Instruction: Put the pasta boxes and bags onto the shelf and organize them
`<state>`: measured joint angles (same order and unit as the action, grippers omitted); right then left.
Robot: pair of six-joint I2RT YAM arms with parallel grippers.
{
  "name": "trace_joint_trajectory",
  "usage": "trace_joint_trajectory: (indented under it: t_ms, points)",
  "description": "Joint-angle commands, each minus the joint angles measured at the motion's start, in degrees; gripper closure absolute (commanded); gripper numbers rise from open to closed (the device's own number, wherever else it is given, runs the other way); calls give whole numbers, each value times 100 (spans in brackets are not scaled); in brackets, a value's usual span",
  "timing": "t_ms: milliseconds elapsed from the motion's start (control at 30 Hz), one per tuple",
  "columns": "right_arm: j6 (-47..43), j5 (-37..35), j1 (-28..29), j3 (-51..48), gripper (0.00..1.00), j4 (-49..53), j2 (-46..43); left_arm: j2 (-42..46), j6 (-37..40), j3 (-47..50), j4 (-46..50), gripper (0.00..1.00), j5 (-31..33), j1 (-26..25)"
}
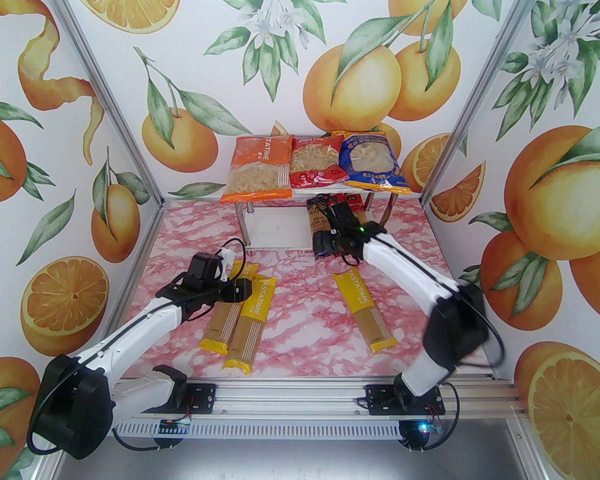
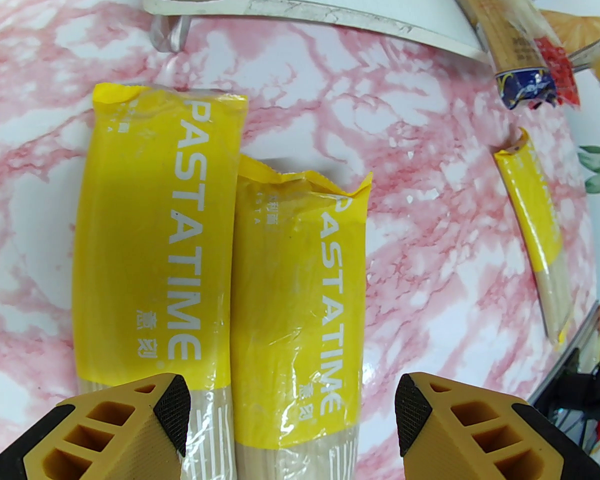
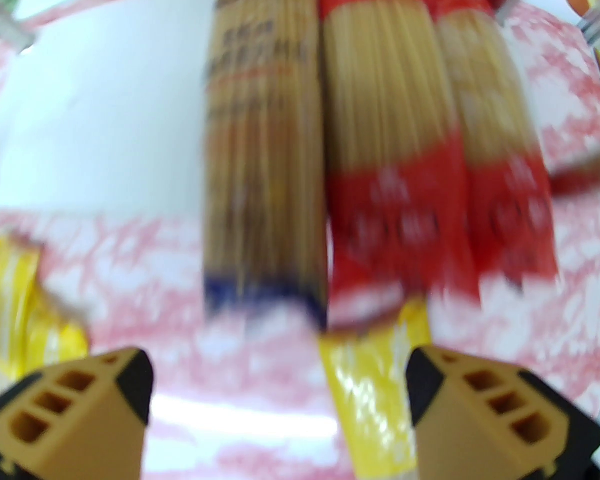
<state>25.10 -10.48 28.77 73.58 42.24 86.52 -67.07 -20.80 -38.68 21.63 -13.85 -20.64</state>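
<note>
Pink marbled tabletop (image 1: 300,288): white two-tier shelf (image 1: 275,228) at twelve o'clock carries three windowed bags (image 1: 314,160), blue and red spaghetti packs (image 1: 318,223) beneath. Three yellow spaghetti packs (image 1: 247,318) lie unshelved; my left gripper (image 2: 290,418) and right gripper (image 3: 280,398) gape empty.

— What lies on the pink marble table (image 1: 300,288)?
— Near left, two yellow spaghetti packs (image 1: 250,318), touching; a third yellow pack (image 1: 364,313) near right; the shelf (image 1: 275,228) far back.
— And on the shelf?
— Top: orange bag (image 1: 256,169), red bag (image 1: 314,162), blue bag (image 1: 370,160). Lower board, right: dark blue pack (image 3: 265,143), two red packs (image 3: 390,143).

Overhead, wrist close-ups sharing yellow packs (image 1: 246,324)
</note>
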Motion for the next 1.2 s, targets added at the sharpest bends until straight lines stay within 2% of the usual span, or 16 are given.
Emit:
trace_joint_trajectory:
  t_ms: [0,200,333,467,667,933,1167]
  points:
    - [553,-209,-27,-795,10,514,-597,72,78,53,-62,29,17,51]
    - [1450,192,-64,-2508,8,562,-1783,21,-26,131,-182,29,-2,49]
    - [1781,103,-112,-3085,5,543,-2145,-67,-115,145,-341,29,-129,52]
    - [1831,39,-271,-3297,1,480,-2146,-95,-101,95,-336,29,-180,49]
    - [1823,163,-456,-3545,0,121,-1829,64,-67,59,-154,29,-162,47]
    - [1702,569,-536,-3701,0,-339,-1195,254,-109,39,-57,29,-145,46]
    - [1515,1253,-522,-3871,1,-471,-1092,293,-91,-13,-18,29,-132,52]
